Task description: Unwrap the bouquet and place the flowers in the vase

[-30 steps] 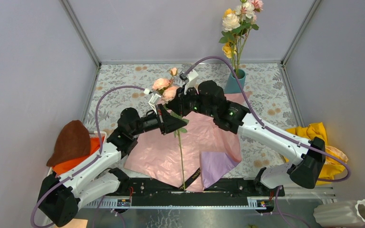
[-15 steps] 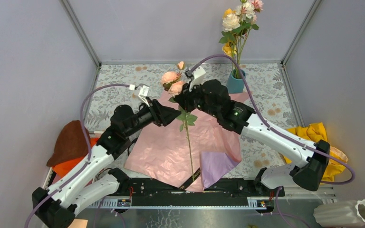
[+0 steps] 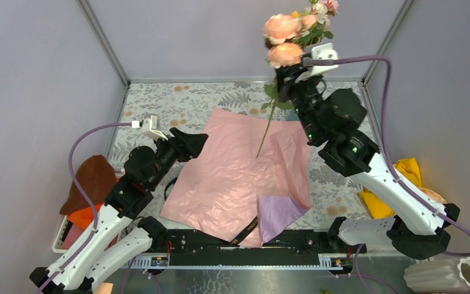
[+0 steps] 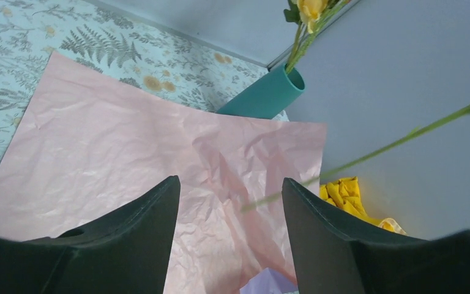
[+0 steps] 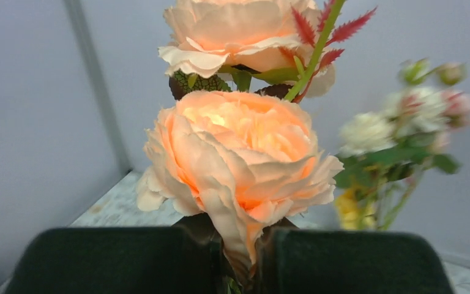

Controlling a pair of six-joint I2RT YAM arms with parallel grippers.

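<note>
Right claw (image 5: 245,257): pinched shut on the peach rose sprig (image 3: 281,37), just under the lower bloom. It holds the sprig high over the far right of the worktop (image 3: 159,107), blooms uppermost.
Sprig's stem (image 3: 268,122): slants down and to the left from the claw. Its tip hangs free above the paper, touching nothing that I can see.
Left claw (image 4: 229,208): jaws spread wide with nothing between them. It hovers well above the left side of the pink paper (image 3: 232,171), pointing across the sheet toward the vase.
Vase (image 4: 263,98): teal and slim, standing just past the far corner of the pink sheet. From overhead the right arm hides it.
Flowers in the vase (image 3: 318,9): yellow, cream and pink heads stand in it, close beside the blooms being carried.
Wrapping: the pink paper lies flat and open. The lilac sheet (image 3: 278,211) sits at its near corner, with the black ribbon (image 3: 248,228) loose beside it, so the unwrapping looks finished.
Step in hand: carrying this sprig over to the vase, I'd say.
Next move calls for: bringing the long stem upright, getting its tip above the round mouth, then lowering it among the stems there. The claw should let go only once the sprig is seated.
</note>
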